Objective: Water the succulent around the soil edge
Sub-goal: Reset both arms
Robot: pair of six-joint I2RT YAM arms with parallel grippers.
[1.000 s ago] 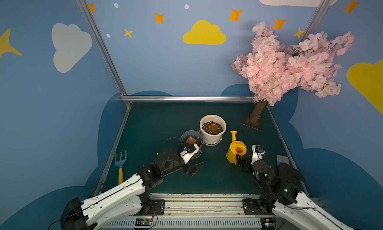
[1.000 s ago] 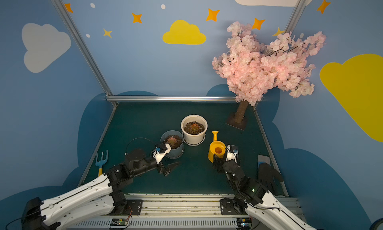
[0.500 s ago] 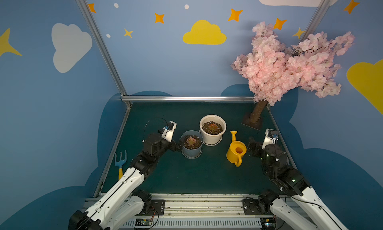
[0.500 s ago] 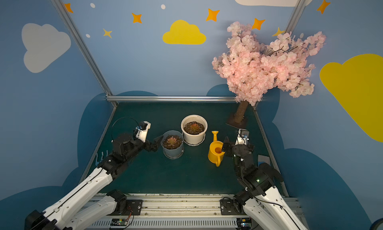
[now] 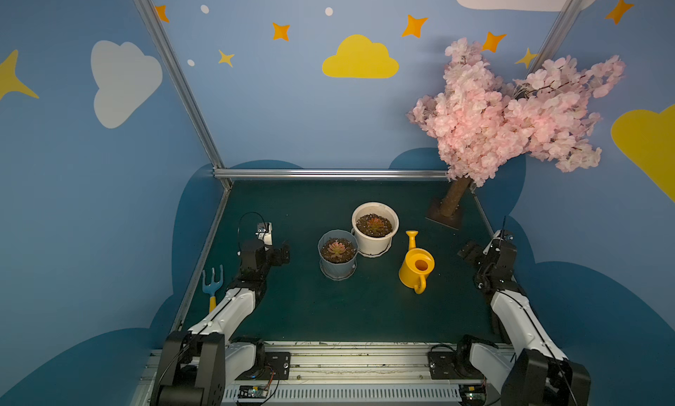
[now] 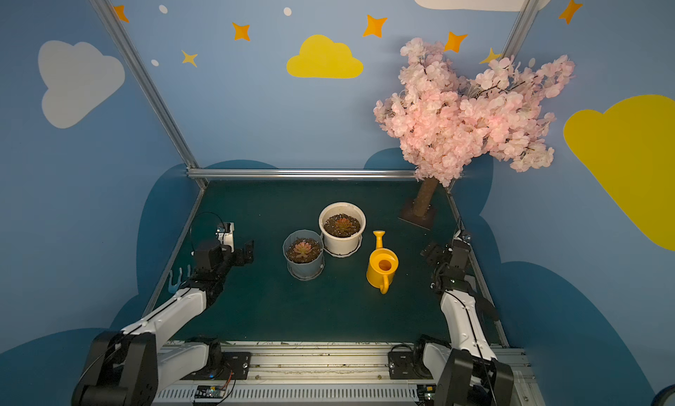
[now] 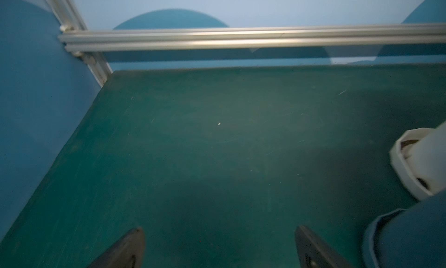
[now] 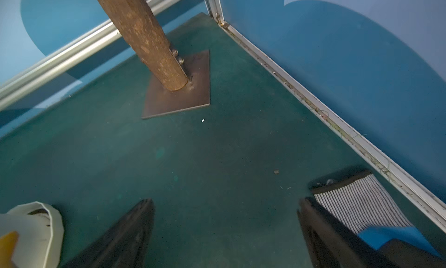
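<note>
yellow watering can [image 5: 416, 268] stands upright right of table centre, ungripped. left gripper [image 7: 219, 228] and right gripper [image 8: 225, 199] gape empty near the side edges. succulent [image 5: 336, 248] in the grey-blue pot [image 5: 338, 269] sits mid-table (soil wetness too small to tell); pouring looks not yet done.

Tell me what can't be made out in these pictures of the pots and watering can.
- Water in the watering can: both top views, opening too small.
- Garden fork handle: in a top view, the left arm covers it.
- White pot: left wrist view, blurred, cut by the edge.
</note>
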